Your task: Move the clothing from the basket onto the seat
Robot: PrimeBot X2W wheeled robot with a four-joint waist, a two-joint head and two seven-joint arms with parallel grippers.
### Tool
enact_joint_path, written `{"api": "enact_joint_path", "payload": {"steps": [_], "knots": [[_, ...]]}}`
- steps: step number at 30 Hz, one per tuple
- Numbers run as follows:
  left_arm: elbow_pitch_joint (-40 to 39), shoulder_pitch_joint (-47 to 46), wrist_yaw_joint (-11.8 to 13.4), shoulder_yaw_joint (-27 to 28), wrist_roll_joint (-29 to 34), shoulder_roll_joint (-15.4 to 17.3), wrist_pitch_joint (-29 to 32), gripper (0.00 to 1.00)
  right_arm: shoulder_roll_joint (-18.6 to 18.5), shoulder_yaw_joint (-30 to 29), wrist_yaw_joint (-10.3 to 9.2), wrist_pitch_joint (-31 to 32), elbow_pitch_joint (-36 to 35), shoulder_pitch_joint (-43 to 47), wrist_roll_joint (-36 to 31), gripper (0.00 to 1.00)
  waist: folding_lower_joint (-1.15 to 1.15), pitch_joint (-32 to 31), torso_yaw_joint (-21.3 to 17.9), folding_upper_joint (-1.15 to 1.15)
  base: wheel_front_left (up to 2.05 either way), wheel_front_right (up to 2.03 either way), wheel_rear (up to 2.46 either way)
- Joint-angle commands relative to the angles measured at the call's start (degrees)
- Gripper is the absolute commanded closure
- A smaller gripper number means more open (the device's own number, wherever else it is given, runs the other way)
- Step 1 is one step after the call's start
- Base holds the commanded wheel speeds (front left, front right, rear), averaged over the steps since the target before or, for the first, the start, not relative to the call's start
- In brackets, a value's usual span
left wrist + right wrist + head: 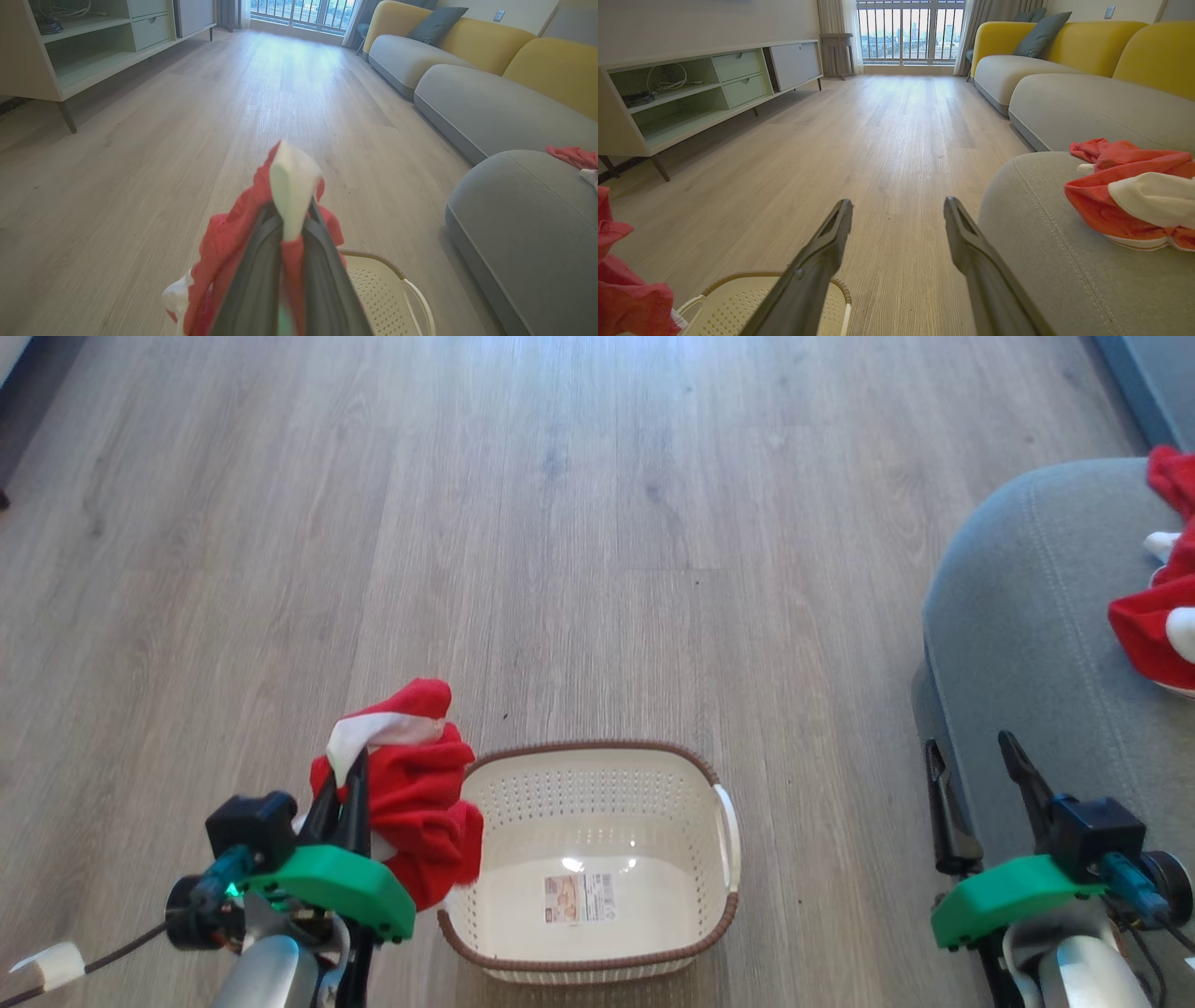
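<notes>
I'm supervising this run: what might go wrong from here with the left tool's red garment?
The left tool pinches the soft red white-trimmed garment by one fold; it may slip onto the wooden floor. Its hanging bulk could snag the brown-rimmed cream perforated basket crossing to the grey upholstered seat.

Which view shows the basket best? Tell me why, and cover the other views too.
The head view: it looks down on the whole basket, with its rim, handle and bare bottom with the label sticker. The left wrist view catches one corner; the right wrist view shows part of its rim and wall.
</notes>
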Motion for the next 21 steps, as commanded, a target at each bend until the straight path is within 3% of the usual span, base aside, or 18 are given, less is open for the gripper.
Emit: {"api": "enact_joint_path", "payload": {"steps": [1, 21], "knots": [[-2.39, -2.11, 0.35, 2.36, 0.63, 1.06, -0.72, 1.00, -0.92, 1.64, -0.01, -0.38, -1.60, -1.08, -0.25, 0.00, 0.01, -0.28, -0.19, -0.01, 0.00, 0.00, 0.00], [-2.81, -2.09, 0.04, 1.95, 0.86, 1.02, -0.72, 1.00, -1.07, 2.51, -0.01, -0.38, -1.13, -1.69, 0.18, 0.00, 0.01, -0.04, -1.65, -0.01, 0.00, 0.00, 0.00]]}}
